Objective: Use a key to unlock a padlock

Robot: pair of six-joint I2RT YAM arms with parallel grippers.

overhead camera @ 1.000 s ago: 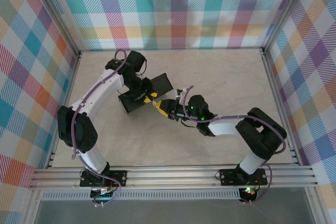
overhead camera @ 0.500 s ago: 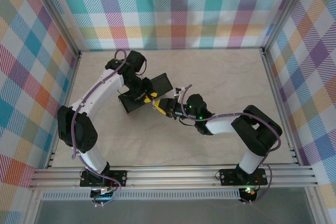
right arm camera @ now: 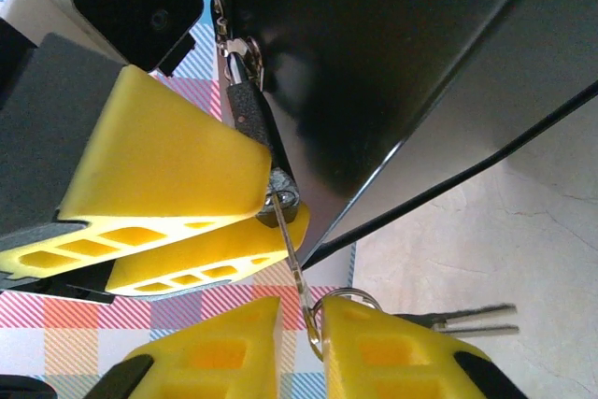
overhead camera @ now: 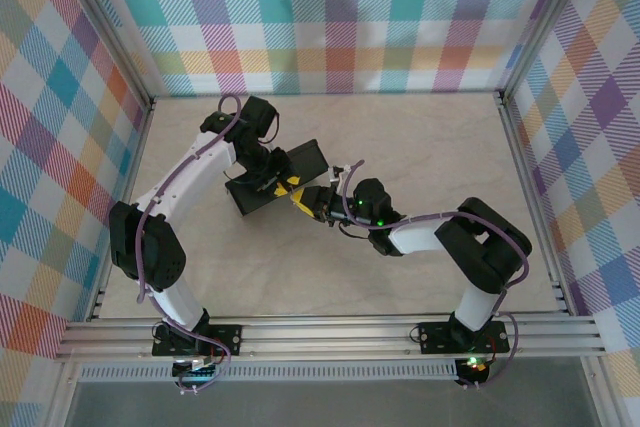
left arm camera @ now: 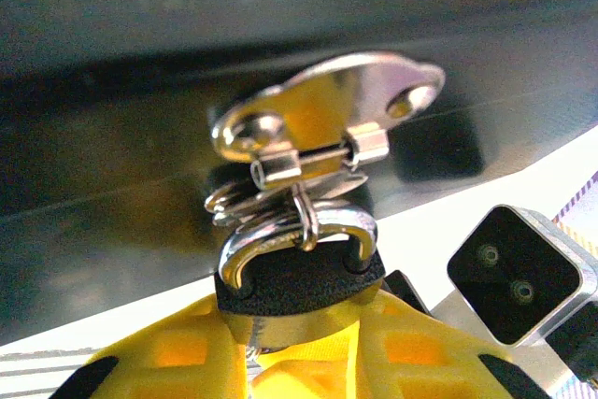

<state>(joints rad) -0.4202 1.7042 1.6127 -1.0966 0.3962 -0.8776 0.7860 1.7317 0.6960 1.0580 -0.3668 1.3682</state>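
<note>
Your left gripper has its yellow jaws clamped on the small padlock with the dark squarish body. The padlock's silvery shackle hangs from a little metal loop under the shiny hasp of the large black-sided box. In the top view that box sits left of centre on the pale marbled table, and both grippers meet at its near right edge. Your right gripper is closing on the thin silvery key. The shank runs from between those jaw tips up to the padlock's lower end, touching it at the keyway. A wire key ring and two spare keys trail just right of the right jaw.
</note>
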